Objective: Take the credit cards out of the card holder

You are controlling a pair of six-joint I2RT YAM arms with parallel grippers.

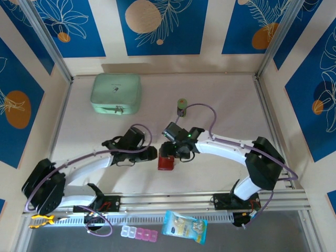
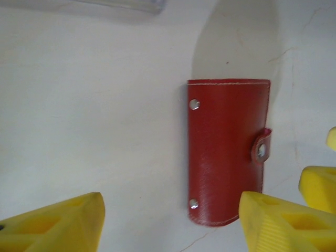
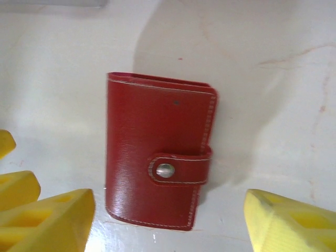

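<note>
Meeting over a small dark-red card holder (image 1: 166, 163) at the middle of the pale table (image 1: 220, 105), the left gripper (image 1: 151, 154) and the right gripper (image 1: 177, 152) come in from opposite sides in the top view, the left one just beside the holder's left edge, the right one over its back part. A mint-green zip case (image 1: 116, 93) sits well apart at the far left, with a mark on its lid too small to read, and a little green cylinder (image 1: 181, 106) stands behind the right gripper. At the near edge lie a blue printed packet (image 1: 184, 227), whose lettering cannot be read, a pill organiser (image 1: 139, 233) and a yellow tool (image 1: 41, 220).

From the left wrist, the card holder (image 2: 228, 152) lies flat with its stitched front up, two rivets along one side and the snap tab wrapping the other edge. The left gripper (image 2: 170, 210) has its yellow fingers (image 2: 58, 226) spread wide, gripping nothing; one fingertip overlaps the holder's near corner, and contact cannot be judged. More yellow fingers (image 2: 320, 181) show at the right edge, and a clear plastic tray (image 2: 121, 4) at the top.

From the right wrist, the card holder (image 3: 157, 152) is closed, its tab fastened by a metal snap, bearing no legible brand. The right gripper (image 3: 168, 210) has its fingers (image 3: 289, 220) held wide apart, the holder's near edge lying between them.
</note>
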